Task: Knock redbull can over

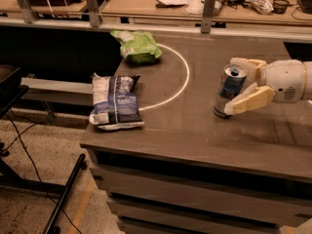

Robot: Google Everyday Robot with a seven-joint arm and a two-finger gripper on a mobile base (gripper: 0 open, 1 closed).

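Observation:
The redbull can (229, 90) is a slim silver and blue can with a silver top. It stands on the dark table (195, 130) at the right, leaning slightly to the right at its top. My gripper (240, 84) comes in from the right edge with pale yellow fingers (249, 100) spread either side of the can. One finger is behind the can near its top, the other in front near its base. The fingers are open around the can and appear to touch it.
A blue-and-white chip bag (116, 101) lies flat at the table's left front. A green bag (137, 46) lies at the back left. A white arc (180, 82) is painted on the table. A railing and a cluttered desk stand behind.

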